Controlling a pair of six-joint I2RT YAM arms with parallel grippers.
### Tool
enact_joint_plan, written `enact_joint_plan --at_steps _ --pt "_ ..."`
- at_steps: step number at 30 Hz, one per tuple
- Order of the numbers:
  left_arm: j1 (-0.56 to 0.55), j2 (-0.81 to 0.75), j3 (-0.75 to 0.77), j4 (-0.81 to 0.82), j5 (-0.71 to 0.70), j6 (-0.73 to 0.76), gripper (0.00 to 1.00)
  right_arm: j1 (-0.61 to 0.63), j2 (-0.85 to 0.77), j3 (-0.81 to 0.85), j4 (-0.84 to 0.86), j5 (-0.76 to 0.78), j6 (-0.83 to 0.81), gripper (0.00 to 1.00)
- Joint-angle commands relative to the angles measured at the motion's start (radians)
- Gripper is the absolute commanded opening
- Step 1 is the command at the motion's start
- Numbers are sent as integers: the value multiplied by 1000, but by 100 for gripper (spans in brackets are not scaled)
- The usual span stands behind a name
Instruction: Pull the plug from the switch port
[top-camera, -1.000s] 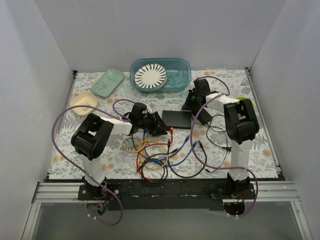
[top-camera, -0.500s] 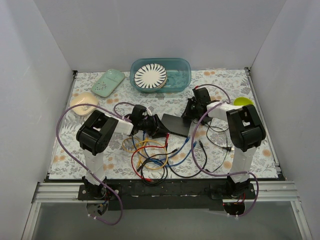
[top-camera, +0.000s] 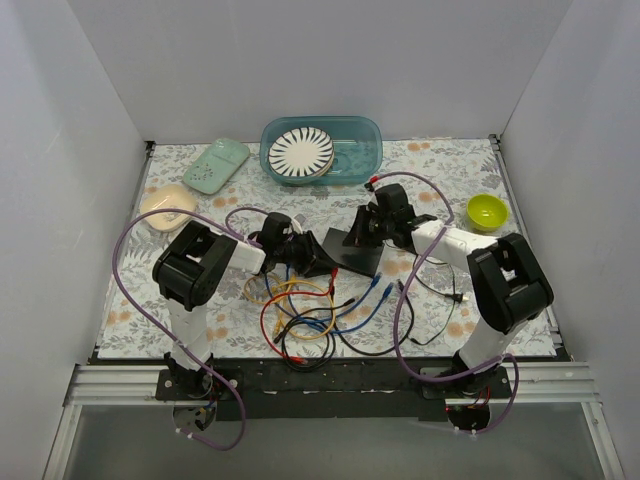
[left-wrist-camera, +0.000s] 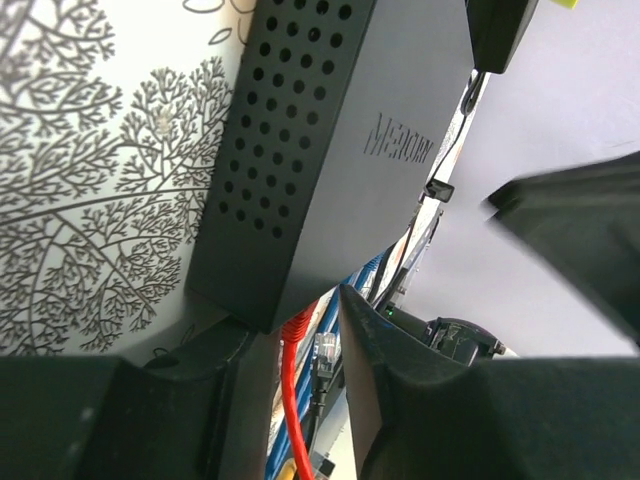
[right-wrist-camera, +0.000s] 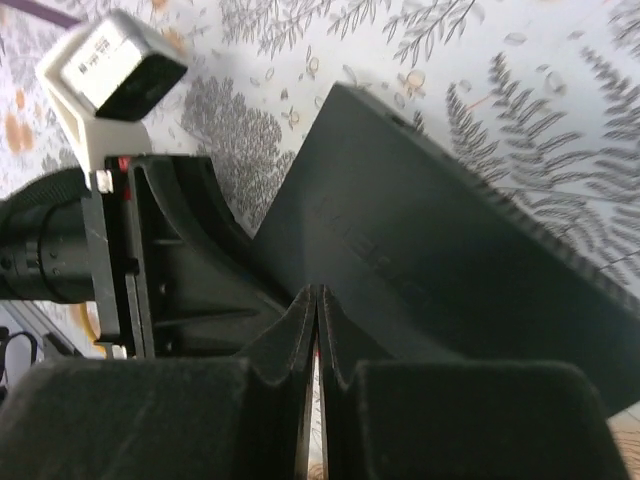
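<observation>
The black perforated switch (top-camera: 354, 256) lies tilted at mid table and fills the left wrist view (left-wrist-camera: 320, 150). A red cable's plug (left-wrist-camera: 292, 332) sits at the switch's lower edge, where the ports face. My left gripper (top-camera: 314, 262) is open, its fingers either side of that red plug (left-wrist-camera: 293, 318); a black cable with a clear plug (left-wrist-camera: 325, 352) hangs beside it. My right gripper (top-camera: 366, 232) is shut and empty, its tips (right-wrist-camera: 316, 296) hovering above the switch's top (right-wrist-camera: 450, 250).
A tangle of red, blue, yellow and black cables (top-camera: 310, 312) lies in front of the switch. A teal tub (top-camera: 375, 135) holding a striped plate (top-camera: 300, 152) stands at the back. A green bowl (top-camera: 487, 211) is at right, and soap dishes (top-camera: 216, 165) at back left.
My right arm has swung left from the switch's right end over its top back. The switch has shifted and tilted. My left gripper has stayed at its front left corner.
</observation>
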Motion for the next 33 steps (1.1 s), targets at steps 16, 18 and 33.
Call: enact_joint_plan --at_steps 16,18,33 --pt "0 3 -44 -27 -117 -39 31 -6 169 -37 27 -65 55 6" --pt "0 -4 -43 -52 -160 -34 30 -8 174 -40 25 -62 54 6" --pt "0 -7 -60 -66 -249 -94 25 -8 181 -54 27 -64 49 6"
